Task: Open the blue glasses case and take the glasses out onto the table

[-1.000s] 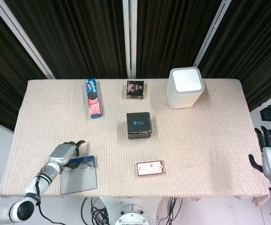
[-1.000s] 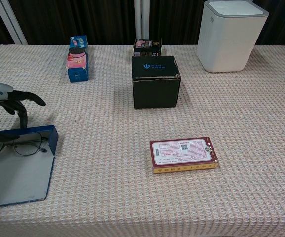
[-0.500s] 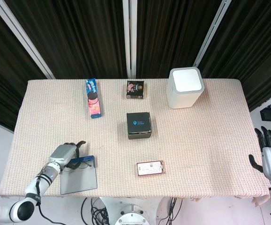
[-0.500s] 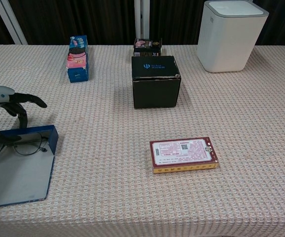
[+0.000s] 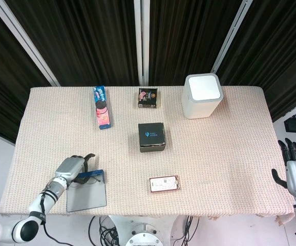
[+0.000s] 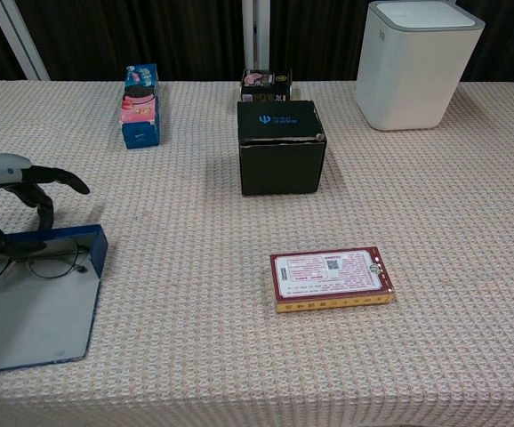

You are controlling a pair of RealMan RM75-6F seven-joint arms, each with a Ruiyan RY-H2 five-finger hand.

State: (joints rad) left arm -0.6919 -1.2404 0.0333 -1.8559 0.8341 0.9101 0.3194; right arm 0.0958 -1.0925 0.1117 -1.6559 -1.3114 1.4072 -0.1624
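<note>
1. The blue glasses case [image 6: 35, 302] is lying open at the near left corner of the table [image 5: 230, 154], lid flopped flat toward the robot. Opening looks done to me, so what's left is getting the glasses out.
2. The glasses [image 6: 35, 265] sit in the far part of the case, against its raised blue wall. Only thing in there that I can see.
3. The left hand [image 6: 8, 191] is at the far wall of the case, thumb inside and fingers [image 6: 44, 206] behind it. Whether it already has a grip on the wall, I can't tell; the chest view cuts part of the hand off. My guess is it's there to move the case by that wall, with the glasses still inside.
4. The right hand [image 5: 294, 166] is well off to the right of the case, past the table edge, fingers spread and upright, holding nothing. Seems parked out of the way.
5. Other stuff, all right of the case or beyond it: a red box [image 6: 331, 278] to the right, a black box [image 6: 281, 147] farther back, and a cookie pack [image 6: 140, 116], a small dark box [image 6: 267, 84] and a white bin [image 6: 421, 62] along the far edge. The bin's lid is shut, so no clue what's inside.
</note>
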